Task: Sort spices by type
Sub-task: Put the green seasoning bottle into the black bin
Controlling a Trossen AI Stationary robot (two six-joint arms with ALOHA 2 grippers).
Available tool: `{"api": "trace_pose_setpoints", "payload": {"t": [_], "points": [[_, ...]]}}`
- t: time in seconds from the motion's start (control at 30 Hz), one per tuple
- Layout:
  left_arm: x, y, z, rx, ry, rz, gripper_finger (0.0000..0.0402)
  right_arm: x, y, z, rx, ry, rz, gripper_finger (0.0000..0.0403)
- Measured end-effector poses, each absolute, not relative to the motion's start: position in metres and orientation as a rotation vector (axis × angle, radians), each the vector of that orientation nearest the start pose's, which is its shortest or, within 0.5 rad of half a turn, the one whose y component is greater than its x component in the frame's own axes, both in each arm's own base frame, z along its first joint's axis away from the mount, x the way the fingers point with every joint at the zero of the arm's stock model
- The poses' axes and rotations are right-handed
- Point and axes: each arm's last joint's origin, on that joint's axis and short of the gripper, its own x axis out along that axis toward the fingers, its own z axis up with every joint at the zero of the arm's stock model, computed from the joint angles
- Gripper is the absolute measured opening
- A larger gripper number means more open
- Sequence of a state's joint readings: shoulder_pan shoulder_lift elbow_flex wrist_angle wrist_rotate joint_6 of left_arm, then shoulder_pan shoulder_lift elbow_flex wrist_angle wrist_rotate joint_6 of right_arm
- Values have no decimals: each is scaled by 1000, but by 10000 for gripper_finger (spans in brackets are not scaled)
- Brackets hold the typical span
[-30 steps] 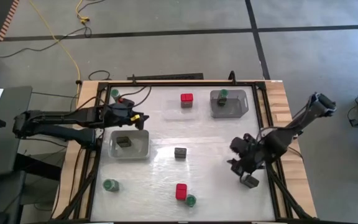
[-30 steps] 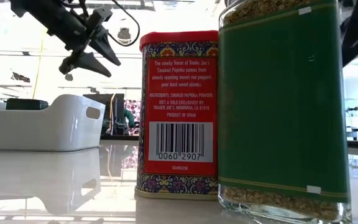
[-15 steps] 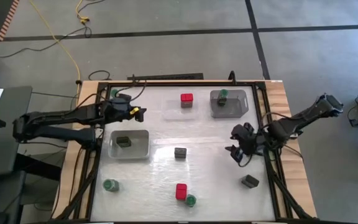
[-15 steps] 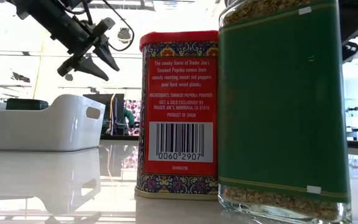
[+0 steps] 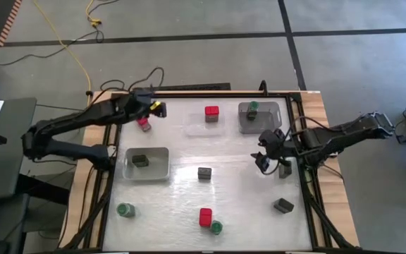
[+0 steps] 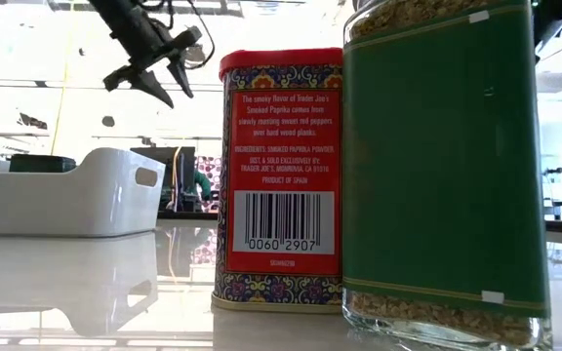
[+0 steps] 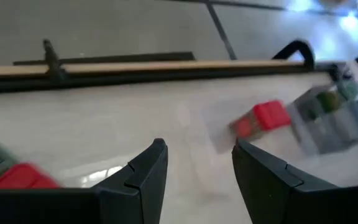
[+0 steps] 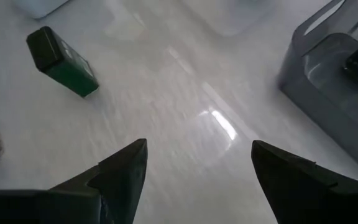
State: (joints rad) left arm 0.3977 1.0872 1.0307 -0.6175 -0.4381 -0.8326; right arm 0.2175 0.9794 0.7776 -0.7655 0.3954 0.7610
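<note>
Sorting only partly done: a dark tin [image 5: 140, 160] in the clear tray [image 5: 162, 171], a green-lidded jar [image 5: 252, 108] in the grey tray [image 5: 276, 121], a red block [image 5: 211, 112] on the flat tray [image 5: 193, 128]. Left loose on the tabletop [image 5: 238, 204]: two red blocks, three dark tins, three jars. Hovering empty with jaws apart: left gripper [image 5: 157, 109], right gripper [image 5: 262, 156].
</note>
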Motion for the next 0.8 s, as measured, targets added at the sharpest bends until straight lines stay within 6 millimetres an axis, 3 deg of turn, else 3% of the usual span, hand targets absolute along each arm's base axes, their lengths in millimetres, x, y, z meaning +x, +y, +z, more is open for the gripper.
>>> {"api": "trace_pose_setpoints", "payload": {"t": [0.13, 0.47, 0.8], "points": [[211, 102, 330, -749, 274, 1020, 171, 177, 27, 255, 406, 801, -498, 314], [223, 110, 316, -789, 338, 1019, 176, 177, 28, 254, 419, 816, -473, 314], [223, 117, 305, -884, 365, 1096, 268, 177, 28, 254, 422, 816, -468, 314]]}}
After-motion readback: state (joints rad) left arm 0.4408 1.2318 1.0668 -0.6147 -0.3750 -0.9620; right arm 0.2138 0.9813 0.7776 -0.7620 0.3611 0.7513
